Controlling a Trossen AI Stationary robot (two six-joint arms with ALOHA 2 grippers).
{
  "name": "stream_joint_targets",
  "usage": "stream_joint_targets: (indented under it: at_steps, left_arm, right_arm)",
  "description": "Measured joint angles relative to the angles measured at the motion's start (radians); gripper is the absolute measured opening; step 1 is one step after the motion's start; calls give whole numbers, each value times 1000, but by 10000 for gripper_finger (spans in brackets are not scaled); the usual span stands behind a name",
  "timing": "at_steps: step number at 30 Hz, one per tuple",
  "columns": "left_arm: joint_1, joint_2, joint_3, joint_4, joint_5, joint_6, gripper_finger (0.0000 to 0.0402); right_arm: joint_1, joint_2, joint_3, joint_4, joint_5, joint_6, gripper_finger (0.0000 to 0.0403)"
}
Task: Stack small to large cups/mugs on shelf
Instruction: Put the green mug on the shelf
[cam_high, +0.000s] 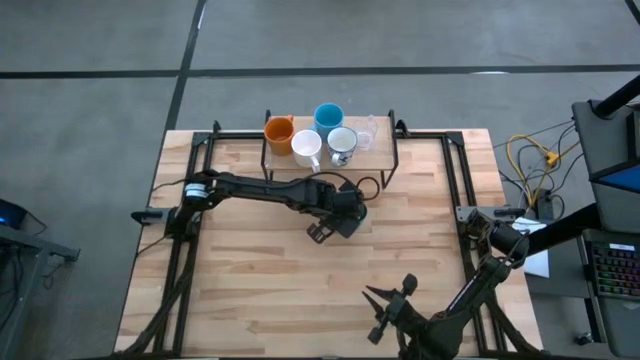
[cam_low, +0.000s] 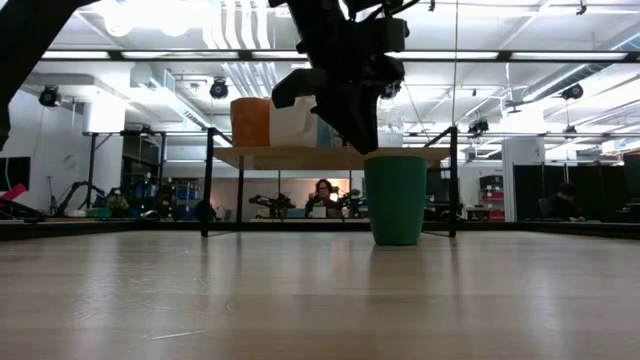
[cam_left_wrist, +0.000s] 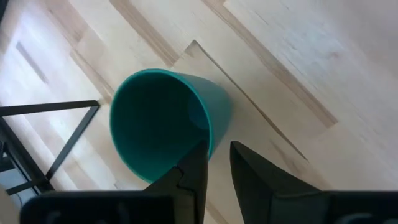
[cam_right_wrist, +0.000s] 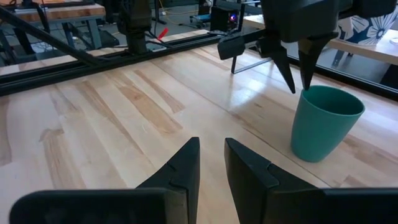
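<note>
Left pincer (cam_left_wrist: 214, 163) straddled the rim of the dark green cup (cam_left_wrist: 163, 121), fingers narrowly spread, not yet pinching.
The cup stood upright on the table (cam_high: 260, 270), before the shelf (cam_high: 375, 152) holding orange (cam_high: 279, 132), white (cam_high: 306, 148), blue (cam_high: 328, 117) mugs. The high view hid the cup beneath the arm. Right pincer (cam_right_wrist: 211, 163), narrowly spread, waited at the near edge.

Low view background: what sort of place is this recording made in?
Probably a robotics lab or workshop: open ceiling with ducts, other workbenches, and a seated person beyond the table.
</note>
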Motion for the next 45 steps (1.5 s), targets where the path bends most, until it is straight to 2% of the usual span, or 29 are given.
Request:
stream_joint_targets:
  at_steps: [32,40,42,45]
  left_arm:
    - [6,0,-37,60,30,23,54]
    - [10,78,-37,81,43,-2,54]
    - [9,97,-37,73,35,-2,54]
    - [7,108,-37,76,-33,-2,54]
  right_arm:
    - [0,0,0,-14,0,13,68]
    - [0,0,0,-14,-1,27,68]
    - [2,-1,0,-13,-6,31,68]
    - [4,-1,0,-14,-26,38,68]
